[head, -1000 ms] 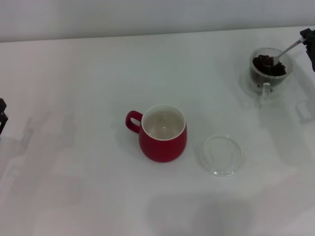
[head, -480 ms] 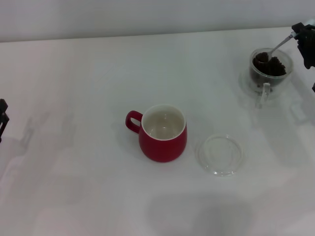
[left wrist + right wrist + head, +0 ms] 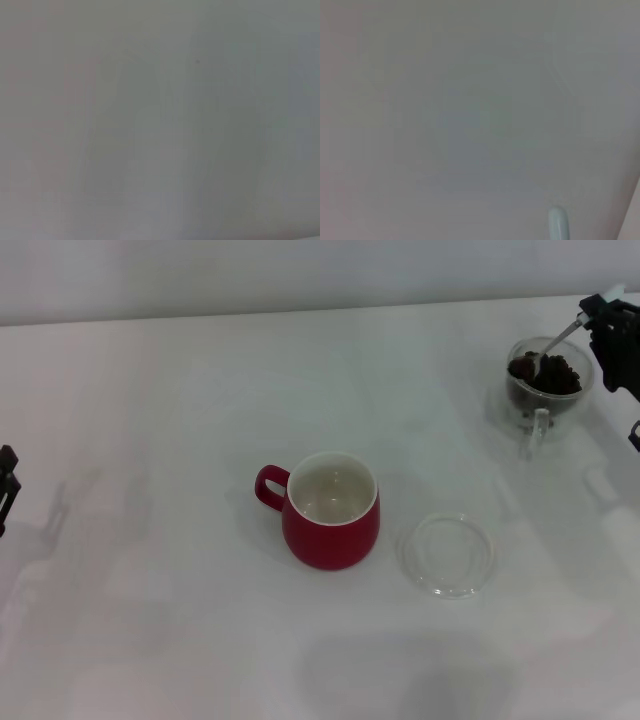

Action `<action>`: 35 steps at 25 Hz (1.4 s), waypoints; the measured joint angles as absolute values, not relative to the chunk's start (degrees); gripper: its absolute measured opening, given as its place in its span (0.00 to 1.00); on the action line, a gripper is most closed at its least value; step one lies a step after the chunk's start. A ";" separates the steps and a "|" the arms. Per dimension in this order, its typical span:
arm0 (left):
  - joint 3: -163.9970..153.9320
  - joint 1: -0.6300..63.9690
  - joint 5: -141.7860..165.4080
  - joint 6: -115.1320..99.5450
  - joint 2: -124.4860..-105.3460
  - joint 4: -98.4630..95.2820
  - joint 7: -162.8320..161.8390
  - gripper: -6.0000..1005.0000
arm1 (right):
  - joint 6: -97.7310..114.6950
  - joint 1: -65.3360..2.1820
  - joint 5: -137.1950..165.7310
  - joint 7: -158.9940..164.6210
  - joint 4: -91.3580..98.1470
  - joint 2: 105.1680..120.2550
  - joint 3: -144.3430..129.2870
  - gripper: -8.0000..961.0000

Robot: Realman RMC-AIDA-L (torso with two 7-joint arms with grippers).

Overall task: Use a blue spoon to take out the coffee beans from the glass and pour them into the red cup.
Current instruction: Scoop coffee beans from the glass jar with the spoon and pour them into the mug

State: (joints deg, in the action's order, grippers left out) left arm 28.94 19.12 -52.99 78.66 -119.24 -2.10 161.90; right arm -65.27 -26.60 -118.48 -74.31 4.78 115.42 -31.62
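While the blue spoon [image 3: 562,338] dips its bowl into the coffee beans [image 3: 545,372] in the glass [image 3: 545,380] at the far right of the white table [image 3: 180,390], the right gripper [image 3: 606,322] is closed on its handle. The red cup [image 3: 331,508] sits mid-table, a clear saucer [image 3: 447,555] just beside it. The left gripper [image 3: 6,480] hovers at the left edge; whether it is open cannot be told.

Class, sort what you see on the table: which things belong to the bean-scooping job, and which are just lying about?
Part of the job:
spoon, held by the right gripper
coffee beans
glass
red cup

Lying about:
clear saucer beside the cup
left gripper, idle at the table's edge
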 joint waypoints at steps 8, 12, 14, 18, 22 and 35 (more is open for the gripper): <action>28.82 18.86 -52.76 78.19 -119.27 -2.02 161.89 0.59 | -69.10 -26.11 -118.48 -73.51 3.15 115.69 -34.05 0.15; 28.74 18.81 -52.73 78.15 -119.26 -2.02 161.89 0.59 | -69.94 -26.11 -118.48 -73.81 2.14 115.86 -35.03 0.15; 28.74 18.81 -52.73 78.14 -119.27 -2.02 161.89 0.59 | -70.44 -26.13 -118.48 -74.09 1.44 115.92 -35.37 0.15; 28.74 18.80 -52.73 78.07 -119.27 -2.02 161.89 0.59 | -71.41 -26.23 -118.47 -74.31 0.44 116.11 -36.56 0.15; 28.73 18.80 -52.73 78.04 -119.26 -2.02 161.89 0.59 | -72.68 -26.53 -118.47 -75.11 -0.84 116.19 -37.10 0.15; 28.59 18.77 -52.64 78.04 -119.26 -2.02 161.89 0.59 | -73.94 -29.22 -117.88 -75.85 -2.94 116.19 -40.55 0.15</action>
State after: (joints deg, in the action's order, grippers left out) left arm 28.59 18.77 -52.64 78.04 -119.26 -2.02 161.89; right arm -73.94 -29.22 -117.88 -75.85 -2.94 116.19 -40.55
